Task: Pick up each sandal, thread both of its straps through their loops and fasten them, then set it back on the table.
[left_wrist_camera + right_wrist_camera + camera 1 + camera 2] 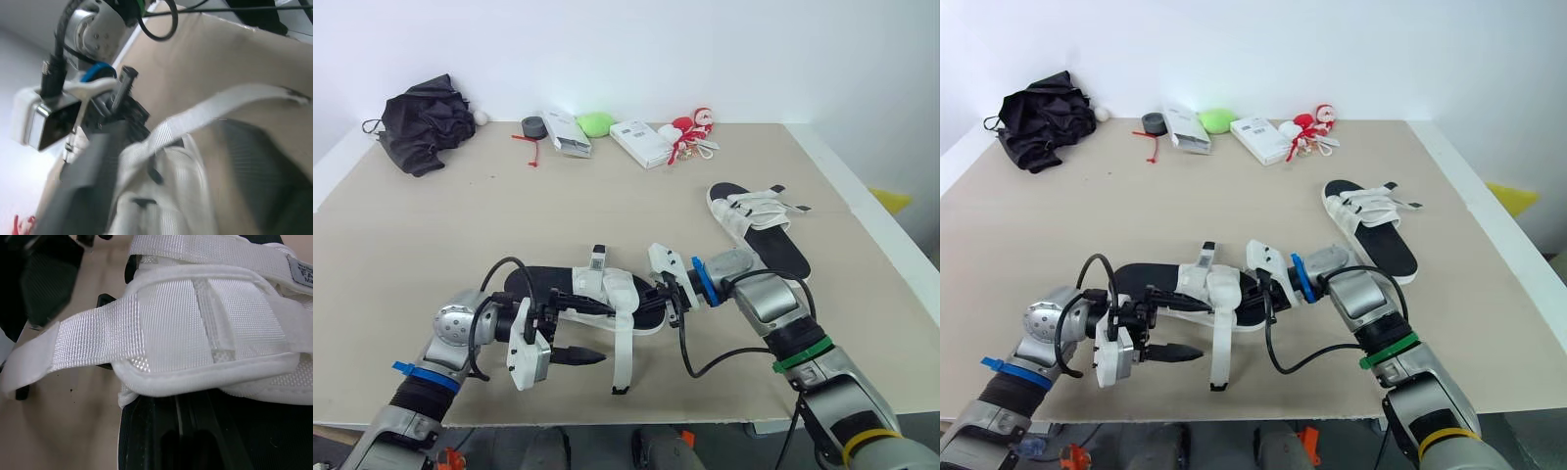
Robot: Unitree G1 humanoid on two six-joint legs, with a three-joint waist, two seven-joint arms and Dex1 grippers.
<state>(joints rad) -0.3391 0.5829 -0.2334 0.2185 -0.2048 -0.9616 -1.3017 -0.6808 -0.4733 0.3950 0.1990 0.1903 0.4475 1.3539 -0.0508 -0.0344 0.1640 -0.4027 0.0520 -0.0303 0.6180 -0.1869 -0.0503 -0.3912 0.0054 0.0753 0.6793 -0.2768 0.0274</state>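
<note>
The near sandal [607,292], a black sole with white straps, is held in my right gripper by the table's front edge. One loose white strap [624,352] hangs from it toward the table, and another strap end [597,258] sticks up. My right gripper [672,305] is shut at the right edge of the white upper. In the right wrist view the white upper [195,333] is close in front. My left gripper [579,328] stands open at the sandal's left side, one finger by the straps and the other below the sole's near edge. The second sandal [759,225] lies flat at the right.
Along the far edge lie a black cloth [423,122], a tape roll [532,125], two white boxes [570,134] [641,142], a green object [596,122] and red-and-white items [693,132]. The table's front edge [607,423] runs just below the hanging strap.
</note>
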